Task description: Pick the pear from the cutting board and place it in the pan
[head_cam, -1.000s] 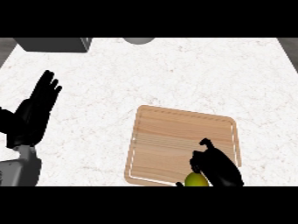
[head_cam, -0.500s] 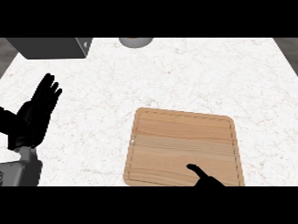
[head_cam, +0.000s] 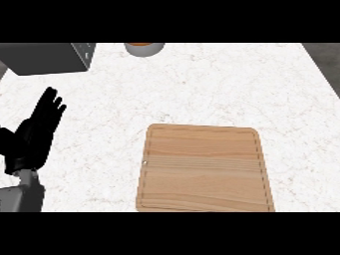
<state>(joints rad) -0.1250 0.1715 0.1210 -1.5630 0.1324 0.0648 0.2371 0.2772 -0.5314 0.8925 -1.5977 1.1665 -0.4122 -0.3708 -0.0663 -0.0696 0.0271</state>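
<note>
Left hand point(head_cam: 33, 137) spread, resting at counter's point(head_cam: 202, 89) left edge — cutting board point(head_cam: 204, 169) near front edge

White marbled worktop point(head_cam: 202, 84), seen from above.
Wooden cutting board point(head_cam: 204, 169) lower centre, bare; left hand point(head_cam: 33, 137) open at left edge, fingers up; dark grey box point(head_cam: 44, 57) top left; orange-rimmed cup point(head_cam: 144, 48) at top edge.

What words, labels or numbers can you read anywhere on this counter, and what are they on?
None: no readable text shows anywhere.
cutting board: plain wood grain, no print.
dark grey box at the back left: no label visible.
round container at the back edge: cut off by the view, no marking shows.
left hand and its grey forearm: a small round mark near the lower left corner, not readable as text.
</note>
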